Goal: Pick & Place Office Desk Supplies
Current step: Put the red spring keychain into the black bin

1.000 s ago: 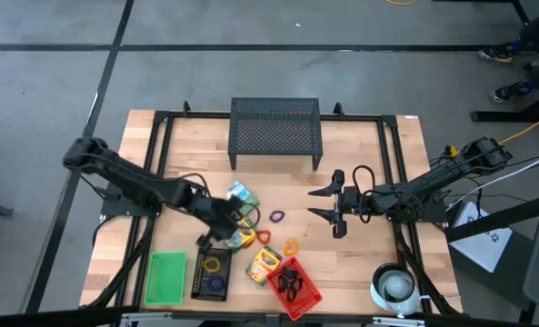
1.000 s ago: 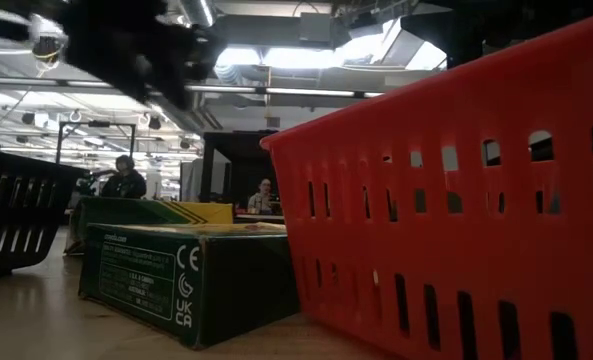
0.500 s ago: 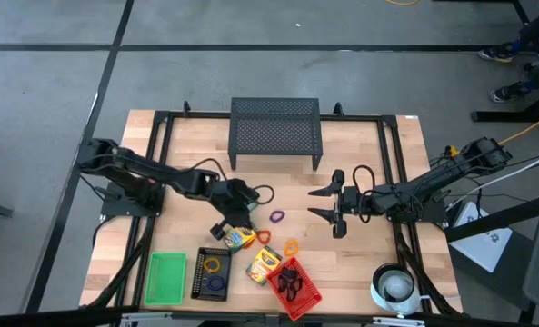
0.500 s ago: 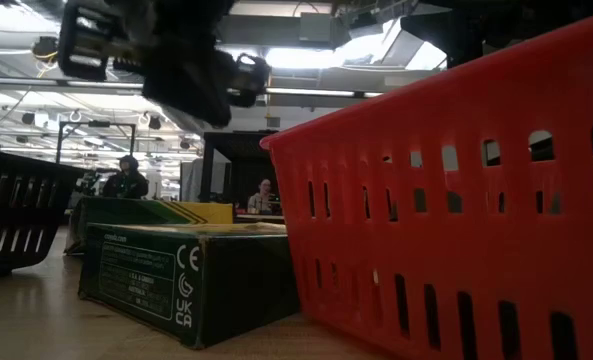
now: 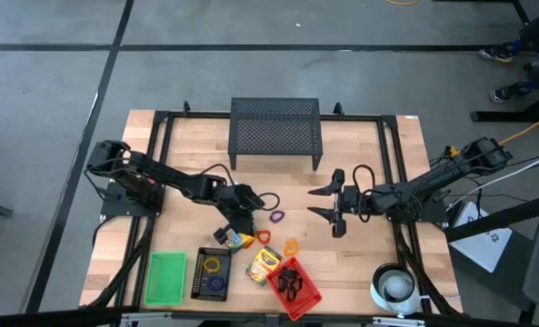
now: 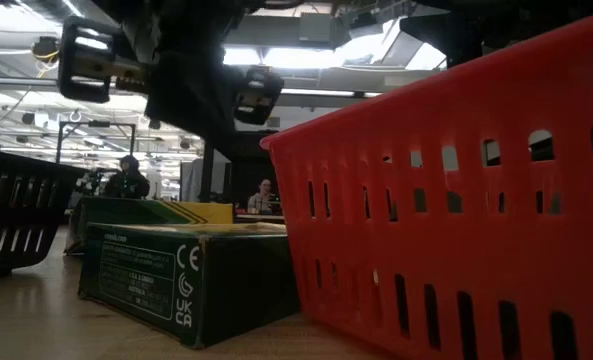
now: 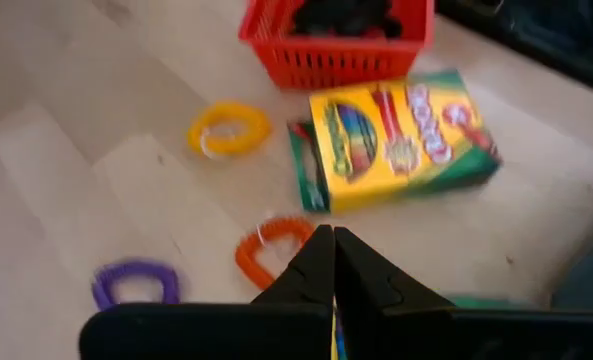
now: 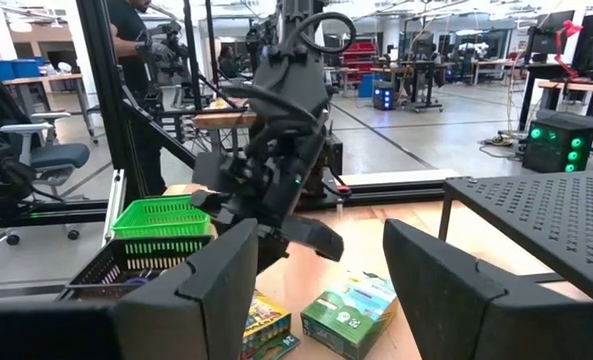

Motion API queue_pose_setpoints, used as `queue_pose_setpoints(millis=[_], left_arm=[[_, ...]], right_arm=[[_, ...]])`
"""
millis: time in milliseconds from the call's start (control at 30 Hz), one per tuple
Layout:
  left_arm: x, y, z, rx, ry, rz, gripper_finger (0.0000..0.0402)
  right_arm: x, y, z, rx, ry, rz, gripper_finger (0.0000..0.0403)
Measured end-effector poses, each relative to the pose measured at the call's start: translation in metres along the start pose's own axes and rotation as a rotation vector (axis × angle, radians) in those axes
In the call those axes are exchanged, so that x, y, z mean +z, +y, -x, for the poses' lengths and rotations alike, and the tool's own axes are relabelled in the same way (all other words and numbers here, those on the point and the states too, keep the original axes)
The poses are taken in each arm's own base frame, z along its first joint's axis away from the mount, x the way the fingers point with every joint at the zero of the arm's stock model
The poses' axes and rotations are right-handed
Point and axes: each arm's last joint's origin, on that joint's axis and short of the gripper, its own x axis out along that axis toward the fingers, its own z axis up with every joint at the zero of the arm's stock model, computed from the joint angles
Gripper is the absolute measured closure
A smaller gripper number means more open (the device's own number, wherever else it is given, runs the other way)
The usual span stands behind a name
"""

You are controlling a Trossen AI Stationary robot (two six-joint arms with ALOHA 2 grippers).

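Two tools over a table of desk supplies

The left tool [image 5: 225,234] is clenched tight with nothing seen in it, just above a crayon box [image 5: 240,240]. Beside it lie an orange ring [image 7: 271,248], a purple ring [image 7: 134,282] and a yellow ring [image 7: 229,129]. Farther right, the right tool [image 5: 324,202] hangs with its fingers spread apart, empty.

Overhead and table-level views share the red basket [image 5: 296,289], seemingly.
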Motion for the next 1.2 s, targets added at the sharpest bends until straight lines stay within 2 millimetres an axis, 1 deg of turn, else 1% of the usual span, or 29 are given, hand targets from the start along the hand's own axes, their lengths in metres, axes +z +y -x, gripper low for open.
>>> queue_pose_setpoints(millis=[100,333,467,733,833,967,1133,1200], left_arm=[[0.001,0.002,-0.006,-0.011,-0.044,0.006,0.0400],[-0.017,0.003,-0.032,-0.014,0.027,0.051,0.0400],[-0.022,0.003,-0.032,0.024,0.093,0.070,0.0400],[-0.034,-0.006,-0.023,0.002,0.283,0.142,0.0400],[-0.033,-0.008,-0.016,0.009,0.317,0.149,0.0401],[-0.032,-0.011,0.000,0.063,0.410,0.152,0.0400],[-0.041,-0.017,0.014,0.076,0.566,0.230,0.0400],[-0.043,-0.018,0.015,0.072,0.582,0.243,0.0400]], right_arm=[[0.000,-0.002,-0.001,-0.009,-0.001,-0.001,0.0184],[0.000,-0.004,-0.001,-0.018,-0.001,0.000,0.0184],[0.000,-0.004,-0.001,-0.018,0.001,0.000,0.0184],[0.000,-0.004,-0.002,-0.018,0.005,0.000,0.0184],[0.000,-0.004,-0.002,-0.018,0.005,0.000,0.0184],[-0.001,-0.004,-0.002,-0.018,0.008,0.001,0.0184],[-0.002,-0.004,-0.002,-0.017,0.025,-0.025,0.0184],[-0.004,-0.004,-0.001,-0.017,0.037,-0.032,0.0184]])
